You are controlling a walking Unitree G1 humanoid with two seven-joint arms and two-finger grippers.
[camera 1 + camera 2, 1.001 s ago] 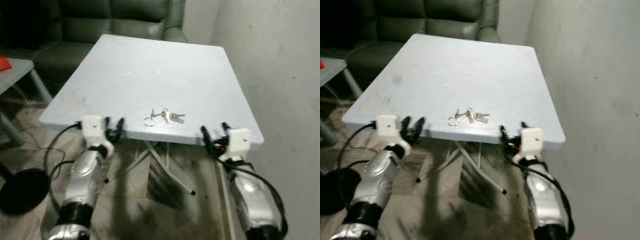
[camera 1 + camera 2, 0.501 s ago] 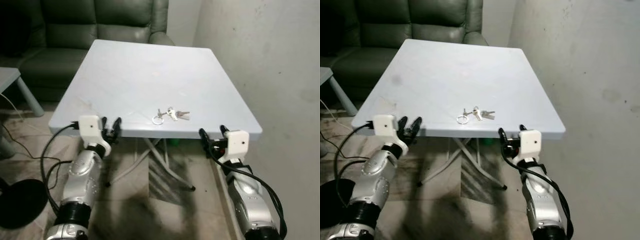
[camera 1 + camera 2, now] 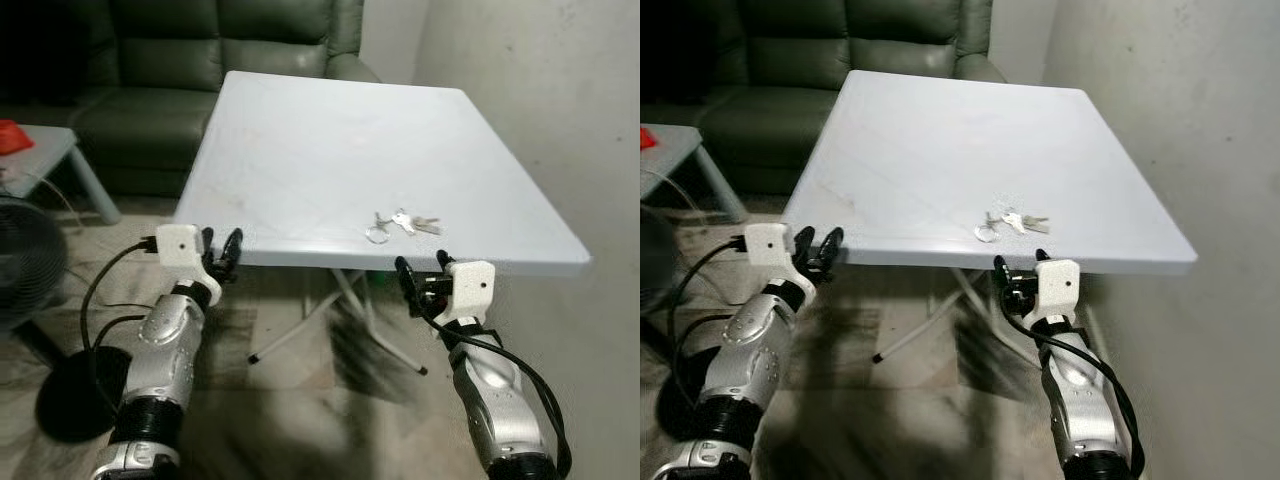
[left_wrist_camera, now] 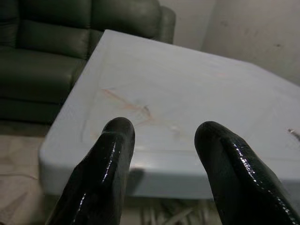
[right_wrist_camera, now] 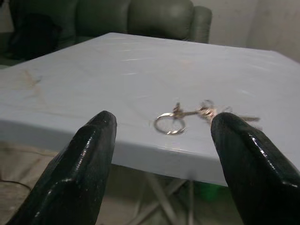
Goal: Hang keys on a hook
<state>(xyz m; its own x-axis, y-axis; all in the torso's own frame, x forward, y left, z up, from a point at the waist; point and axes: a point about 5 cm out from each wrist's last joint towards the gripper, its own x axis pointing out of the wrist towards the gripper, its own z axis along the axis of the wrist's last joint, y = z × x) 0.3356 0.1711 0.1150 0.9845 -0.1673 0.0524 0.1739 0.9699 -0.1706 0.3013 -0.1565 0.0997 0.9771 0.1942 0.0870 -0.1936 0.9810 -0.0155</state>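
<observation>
A small bunch of keys (image 3: 402, 224) on a silver ring lies on the white folding table (image 3: 320, 150), close to its near edge and right of centre. My right gripper (image 3: 420, 268) hovers open just above and in front of that edge, almost in line with the keys. In the right wrist view the key ring (image 5: 169, 124) sits between the two spread black fingers (image 5: 89, 154), a short way ahead. My left gripper (image 3: 220, 250) is open at the table's near left corner, empty; in the left wrist view the left gripper (image 4: 164, 131) faces the table edge.
A dark green sofa (image 3: 200, 50) stands behind the table. A low grey table (image 3: 40, 150) with a red object is at the left, with a fan (image 3: 20, 262) and its round black base (image 3: 68, 392) on the floor. A bare wall (image 3: 560, 100) closes the right side.
The camera has swung and the whole picture has shifted: the table and keys now sit further right, and the fan has come into view. Both grippers stay open by the table's near edge.
</observation>
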